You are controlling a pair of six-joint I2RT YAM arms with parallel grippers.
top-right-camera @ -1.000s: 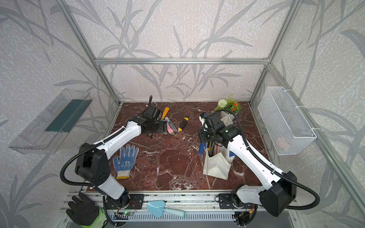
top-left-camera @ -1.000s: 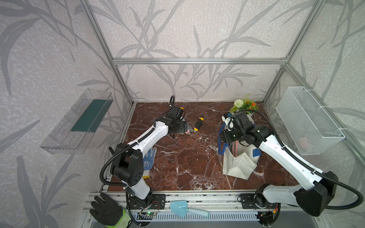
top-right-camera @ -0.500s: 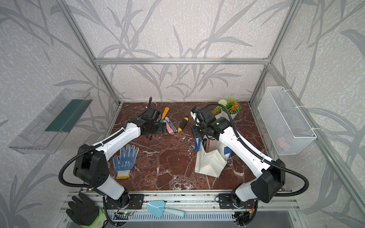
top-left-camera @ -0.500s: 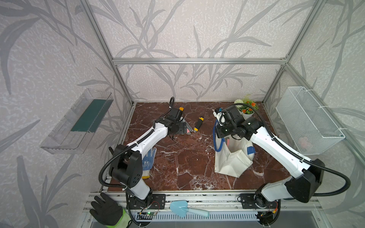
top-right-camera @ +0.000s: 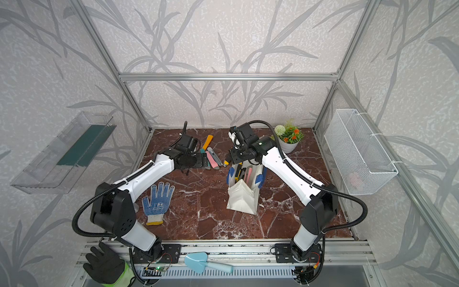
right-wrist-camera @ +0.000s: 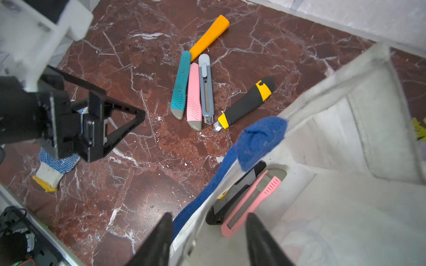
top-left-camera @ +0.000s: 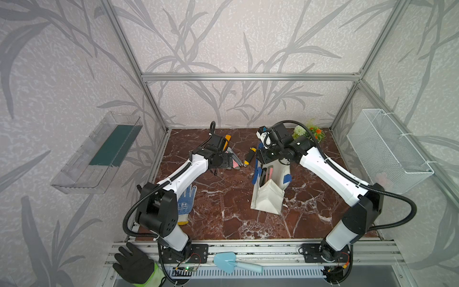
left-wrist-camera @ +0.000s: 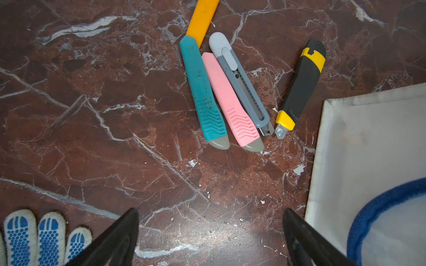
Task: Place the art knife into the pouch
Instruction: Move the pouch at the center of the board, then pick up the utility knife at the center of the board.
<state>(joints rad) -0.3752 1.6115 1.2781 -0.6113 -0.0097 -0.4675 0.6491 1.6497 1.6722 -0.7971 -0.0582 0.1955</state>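
left gripper [left-wrist-camera: 209, 210] is held spread wide, empty, above marble tabletop [left-wrist-camera: 92, 138] | right gripper [right-wrist-camera: 209, 215] is parted astride rim of pouch [right-wrist-camera: 345, 195], nothing clamped | pouch: white canvas, blue straps, stood upright | five art knives are laid on tabletop: orange knife [left-wrist-camera: 202, 18], teal knife [left-wrist-camera: 200, 92], pink knife [left-wrist-camera: 227, 96], grey knife [left-wrist-camera: 239, 80], black-yellow knife [left-wrist-camera: 302, 80] | three are seen inside pouch: pink-cased knife [right-wrist-camera: 251, 202], black knife [right-wrist-camera: 230, 198], black-yellow knife

On my left wrist camera the orange knife [left-wrist-camera: 202, 18] and pouch [left-wrist-camera: 368, 138] run off frame; the pink thing [top-left-camera: 383, 177] in the basket [top-left-camera: 372, 139] I can't make out.
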